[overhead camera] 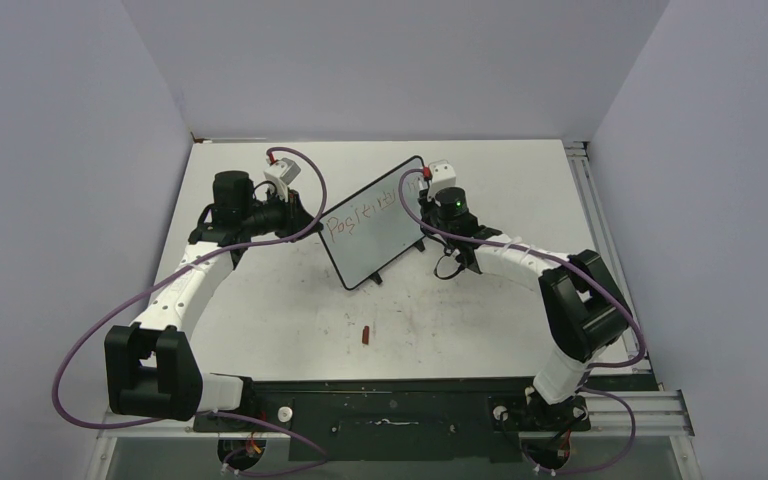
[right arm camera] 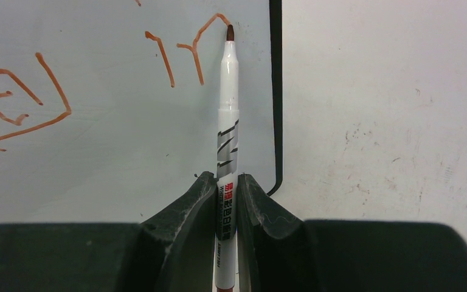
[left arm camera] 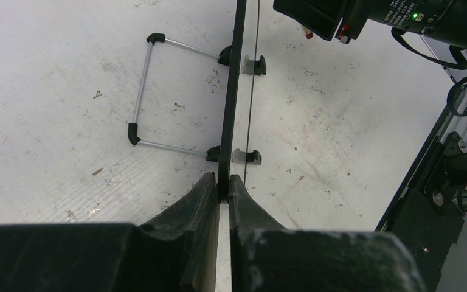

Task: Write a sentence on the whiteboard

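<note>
At table centre: whiteboard [overhead camera: 375,250], upright on its feet. Left gripper [left arm camera: 224,185], at the board's 9 o'clock edge, clamped on the frame. Right gripper [right arm camera: 226,182], at 3 o'clock, clamped on marker [right arm camera: 227,103], tip at the end of the sentence [overhead camera: 348,222]. Red cap [overhead camera: 364,335], at 6 o'clock, apart.

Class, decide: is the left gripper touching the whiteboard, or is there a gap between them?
Touching. The left wrist view shows the left gripper with its jaws closed on the edge of the whiteboard, one on each face, no gap visible.
</note>
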